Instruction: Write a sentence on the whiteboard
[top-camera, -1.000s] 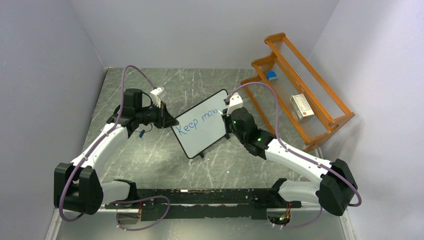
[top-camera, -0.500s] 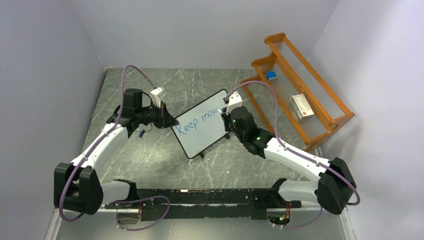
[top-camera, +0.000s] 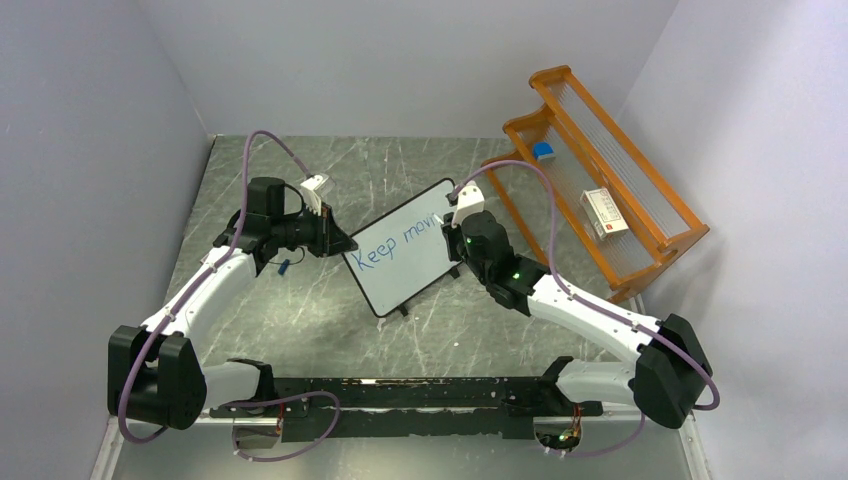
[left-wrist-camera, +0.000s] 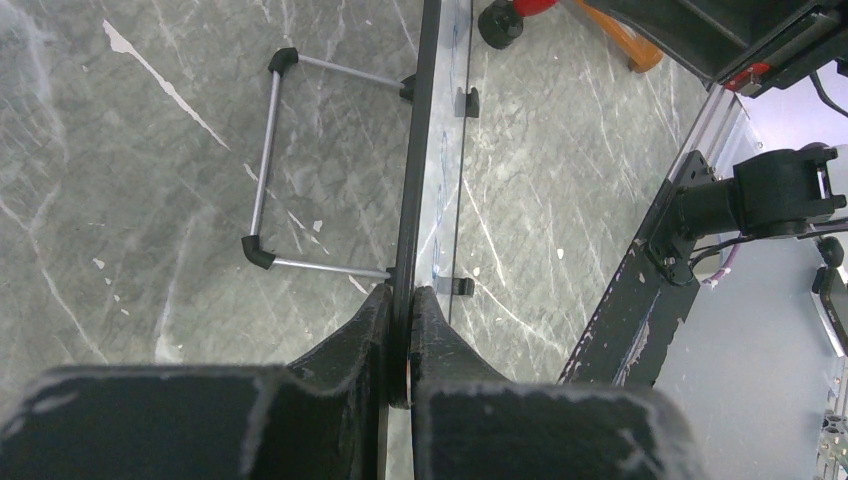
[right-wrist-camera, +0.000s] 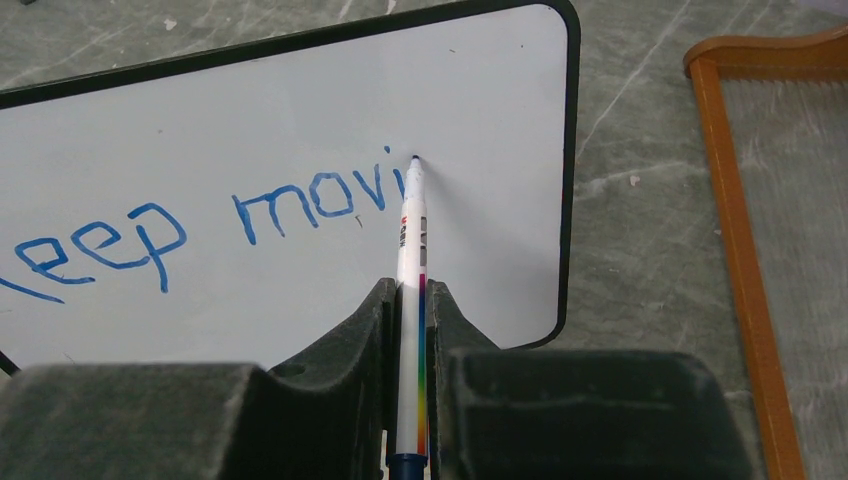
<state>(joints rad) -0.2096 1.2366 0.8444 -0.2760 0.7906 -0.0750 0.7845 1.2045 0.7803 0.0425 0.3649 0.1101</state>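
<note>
- The whiteboard (top-camera: 402, 258) stands upright mid-counter between the two arms, turned on a diagonal, with its wire stand behind it.
- The left fingers (left-wrist-camera: 400, 296) are clamped on the board's black frame at its left edge, steadying it.
- The right fingers (right-wrist-camera: 411, 290) are clamped on a marker (right-wrist-camera: 409, 235). Its tip touches the board just right of the last letter.
- The sentence (right-wrist-camera: 200, 225) reads "Keep movi" in blue on a single line so far. The wrist view cuts off the K.
- Progress, as a judgement: the first word is done and the second stops mid-word. Its ending and any later words are not yet written, and bare board remains to the right and below.
- The marker barrel has a red mark, small dark print too fine to read, and a rainbow stripe.
- An orange rack (top-camera: 640, 215) sits at the far right of the grey counter (top-camera: 330, 320). It holds a white box whose label is too small to read.
</note>
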